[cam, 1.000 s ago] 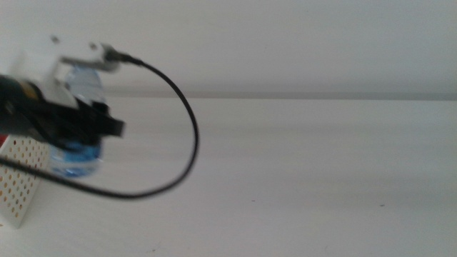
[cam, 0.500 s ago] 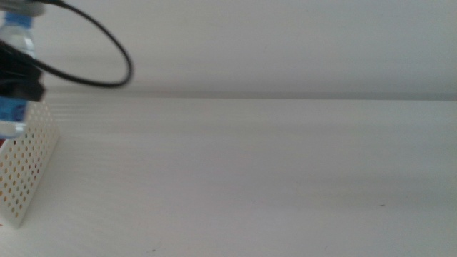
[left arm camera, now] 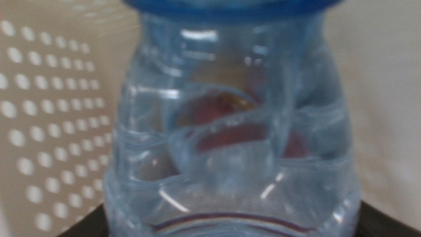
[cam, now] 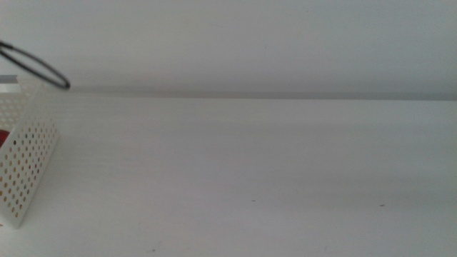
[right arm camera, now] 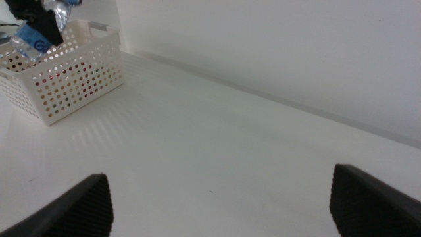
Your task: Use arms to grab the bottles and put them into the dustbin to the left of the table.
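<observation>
The clear water bottle (left arm camera: pixel 237 131) with its blue cap fills the left wrist view, and my left gripper (left arm camera: pixel 233 225) is shut on it, dark jaws showing at both lower corners. From the right wrist view the bottle (right arm camera: pixel 29 41) hangs over the white perforated dustbin (right arm camera: pixel 66 79), held by the left gripper (right arm camera: pixel 41 23). Something red (cam: pixel 3 135) lies inside the dustbin (cam: pixel 27 168), which sits at the left edge of the middle view. My right gripper (right arm camera: pixel 220 197) stands open high over the white table (cam: pixel 271 171), holding nothing.
A loop of black cable (cam: pixel 39 71) from the left arm reaches into the middle view's top left corner. The dustbin's holed wall (left arm camera: pixel 39 118) stands close beside the held bottle. A pale wall (right arm camera: pixel 296 52) rises behind the table.
The left gripper has carried the water bottle leftward and out of the middle view, over the dustbin. Only its cable loop still shows there.
</observation>
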Controlling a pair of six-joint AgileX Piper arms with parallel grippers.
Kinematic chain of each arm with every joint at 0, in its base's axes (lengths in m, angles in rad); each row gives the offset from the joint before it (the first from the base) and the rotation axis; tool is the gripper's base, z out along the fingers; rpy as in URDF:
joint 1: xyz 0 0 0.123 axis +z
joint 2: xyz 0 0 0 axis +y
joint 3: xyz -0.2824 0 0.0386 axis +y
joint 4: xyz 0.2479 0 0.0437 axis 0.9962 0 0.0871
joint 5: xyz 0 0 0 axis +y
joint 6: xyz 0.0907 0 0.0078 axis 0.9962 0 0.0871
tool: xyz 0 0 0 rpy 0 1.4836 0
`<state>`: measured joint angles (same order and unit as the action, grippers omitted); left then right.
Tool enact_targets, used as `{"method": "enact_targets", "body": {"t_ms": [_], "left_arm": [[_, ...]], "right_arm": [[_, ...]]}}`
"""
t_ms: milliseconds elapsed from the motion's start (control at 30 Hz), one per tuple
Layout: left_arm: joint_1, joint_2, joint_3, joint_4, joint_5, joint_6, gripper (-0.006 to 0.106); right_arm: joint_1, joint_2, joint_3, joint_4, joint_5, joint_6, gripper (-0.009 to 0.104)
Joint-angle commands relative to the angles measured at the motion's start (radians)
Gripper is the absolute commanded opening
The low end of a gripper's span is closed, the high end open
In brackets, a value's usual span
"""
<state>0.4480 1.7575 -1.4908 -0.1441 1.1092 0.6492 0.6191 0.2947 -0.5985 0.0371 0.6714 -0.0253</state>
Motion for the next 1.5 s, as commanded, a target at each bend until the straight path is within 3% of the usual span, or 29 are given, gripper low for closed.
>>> {"method": "enact_targets", "body": {"t_ms": [0,167,300,500,633,700,733,800,1267,1467], "left_arm": [[0.009,0.016,-0.015,0.044,-0.052,0.046,-0.002],[0.011,0.042,-0.015,0.125,-0.098,0.053,-0.002],[0.011,0.058,-0.012,0.126,-0.102,-0.005,-0.001],[0.011,0.067,0.03,0.144,-0.134,-0.026,0.013],[0.011,0.067,0.038,0.166,-0.141,-0.018,0.038],[0.011,0.067,0.042,0.162,-0.141,-0.018,0.058],[0.011,0.067,0.046,0.135,-0.134,-0.018,0.078],[0.011,0.067,0.047,0.118,-0.116,-0.018,0.094],[0.009,-0.111,-0.006,0.045,0.046,-0.108,0.094],[-0.036,-0.279,-0.012,-0.145,0.087,-0.119,0.094]], "right_arm": [[-0.002,-0.001,0.003,-0.009,-0.005,0.0,0.088],[-0.002,-0.001,0.003,-0.009,-0.005,0.0,0.088],[-0.002,-0.001,0.003,-0.009,-0.005,0.0,0.088],[-0.002,-0.001,0.003,-0.009,-0.005,0.0,0.088],[-0.002,-0.001,0.003,-0.009,-0.005,0.0,0.088],[-0.002,-0.001,0.003,-0.009,-0.005,0.0,0.088],[-0.002,-0.001,0.003,-0.009,-0.005,0.0,0.088],[-0.002,-0.001,0.003,-0.009,-0.005,0.0,0.088],[-0.002,-0.001,0.003,-0.009,-0.005,0.0,0.088],[-0.002,-0.001,0.003,-0.009,-0.005,0.0,0.088]]}}
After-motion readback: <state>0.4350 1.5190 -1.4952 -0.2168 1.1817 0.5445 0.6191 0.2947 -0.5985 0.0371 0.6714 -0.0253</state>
